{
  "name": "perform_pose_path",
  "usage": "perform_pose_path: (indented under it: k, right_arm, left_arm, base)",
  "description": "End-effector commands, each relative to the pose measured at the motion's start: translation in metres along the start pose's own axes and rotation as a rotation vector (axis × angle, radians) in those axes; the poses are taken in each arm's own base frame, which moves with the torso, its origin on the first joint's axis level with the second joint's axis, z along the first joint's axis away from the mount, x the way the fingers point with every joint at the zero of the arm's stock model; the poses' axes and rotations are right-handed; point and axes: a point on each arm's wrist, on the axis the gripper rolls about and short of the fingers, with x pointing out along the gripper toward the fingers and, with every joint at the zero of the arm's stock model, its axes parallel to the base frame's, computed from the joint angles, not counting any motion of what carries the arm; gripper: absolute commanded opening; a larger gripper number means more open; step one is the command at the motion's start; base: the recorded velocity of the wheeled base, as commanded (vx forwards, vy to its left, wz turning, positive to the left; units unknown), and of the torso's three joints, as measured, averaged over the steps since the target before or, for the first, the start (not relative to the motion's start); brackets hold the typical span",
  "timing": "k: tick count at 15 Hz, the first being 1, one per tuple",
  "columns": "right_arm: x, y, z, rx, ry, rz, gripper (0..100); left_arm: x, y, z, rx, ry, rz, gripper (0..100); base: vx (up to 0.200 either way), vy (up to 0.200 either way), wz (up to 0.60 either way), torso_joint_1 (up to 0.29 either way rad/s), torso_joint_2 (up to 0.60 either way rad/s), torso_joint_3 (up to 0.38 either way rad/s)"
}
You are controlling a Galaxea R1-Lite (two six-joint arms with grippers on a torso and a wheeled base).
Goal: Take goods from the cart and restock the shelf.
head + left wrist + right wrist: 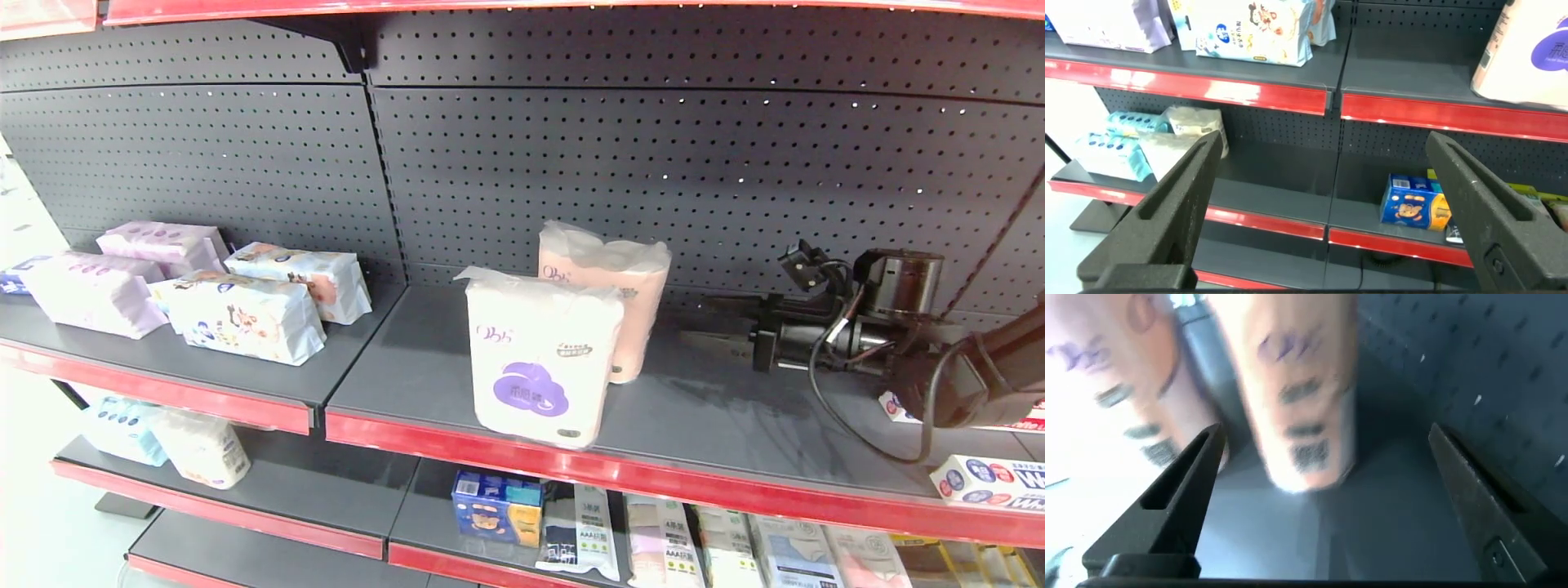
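Two packs of paper rolls stand on the dark shelf (424,367): a white one with a purple cloud (539,359) at the front edge and a pink one (608,294) just behind it. My right gripper (712,328) lies low over the shelf to the right of the pink pack, pointing at it, open and holding nothing. From its wrist, the pink pack (1298,392) stands ahead between the spread fingers of the gripper (1324,437), with the white pack (1110,392) beside it. My left gripper (1323,140) is open and empty, facing the lower shelves.
Soft tissue packs (245,314) and lavender packs (90,290) fill the shelf's left bay. Toothpaste boxes (988,482) lie at the far right. A blue box (1413,200) and flat packets (678,547) sit on the shelf below. Perforated back panel (653,163) behind.
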Motion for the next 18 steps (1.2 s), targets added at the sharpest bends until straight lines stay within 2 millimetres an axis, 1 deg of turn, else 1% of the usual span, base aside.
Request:
perform_pose_path:
  k: [1, 3, 4, 5, 7, 9, 10, 12, 13, 14, 15, 16, 18]
  right_arm:
    - [-0.022, 0.013, 0.005, 0.024, 0.027, -0.018, 100]
    - [-0.037, 0.022, 0.01, 0.045, 0.062, -0.032, 100]
    - [-0.04, 0.026, 0.011, 0.047, 0.068, -0.031, 100]
    - [-0.045, 0.033, 0.017, 0.046, 0.069, -0.029, 100]
    - [-0.048, 0.045, 0.019, 0.047, 0.073, -0.015, 100]
    - [-0.055, 0.069, 0.017, 0.048, 0.083, 0.018, 100]
    - [-0.055, 0.077, 0.017, 0.047, 0.086, 0.035, 100]
    - [-0.052, 0.089, 0.021, 0.026, 0.079, 0.072, 100]
    - [-0.045, 0.098, 0.025, 0.001, 0.069, 0.114, 100]
    - [-0.04, 0.103, 0.027, -0.01, 0.066, 0.14, 100]
    - [-0.04, 0.103, 0.027, -0.011, 0.065, 0.142, 100]
    - [-0.032, 0.114, 0.03, -0.031, 0.061, 0.184, 100]
    - [-0.02, 0.123, 0.034, -0.046, 0.07, 0.189, 100]
  left_arm:
    - [0.0, 0.0, 0.0, -0.001, 0.002, 0.001, 100]
    - [0.0, 0.0, 0.0, -0.001, 0.002, 0.001, 100]
    - [0.0, 0.0, 0.0, 0.001, 0.002, 0.001, 100]
    - [0.0, 0.0, 0.0, 0.001, 0.002, 0.001, 100]
    - [0.0, 0.0, 0.0, -0.001, 0.002, 0.001, 100]
    - [0.0, 0.0, 0.0, -0.001, 0.002, 0.001, 100]
    - [0.0, 0.0, 0.0, -0.001, 0.002, 0.001, 100]
    - [0.0, 0.0, 0.0, 0.001, 0.002, 0.001, 100]
    - [0.0, 0.0, 0.0, 0.001, 0.002, 0.001, 100]
    - [0.0, 0.0, 0.0, -0.001, 0.002, 0.001, 100]
    - [0.0, 0.0, 0.0, -0.001, 0.002, 0.001, 100]
    - [0.0, 0.0, 0.0, -0.001, 0.002, 0.001, 100]
    - [0.0, 0.0, 0.0, -0.001, 0.002, 0.001, 100]
  base:
    - [0.0, 0.0, 0.0, 0.0, 0.0, 0.0]
    - [0.0, 0.0, 0.0, 0.0, 0.0, 0.0]
    - [0.0, 0.0, 0.0, 0.0, 0.0, 0.0]
    - [0.0, 0.0, 0.0, 0.0, 0.0, 0.0]
    - [0.0, 0.0, 0.0, 0.0, 0.0, 0.0]
    - [0.0, 0.0, 0.0, 0.0, 0.0, 0.0]
    - [0.0, 0.0, 0.0, 0.0, 0.0, 0.0]
    - [0.0, 0.0, 0.0, 0.0, 0.0, 0.0]
    - [0.0, 0.0, 0.0, 0.0, 0.0, 0.0]
    - [0.0, 0.0, 0.0, 0.0, 0.0, 0.0]
    - [0.0, 0.0, 0.0, 0.0, 0.0, 0.0]
    - [0.0, 0.0, 0.0, 0.0, 0.0, 0.0]
    - [0.0, 0.0, 0.0, 0.0, 0.0, 0.0]
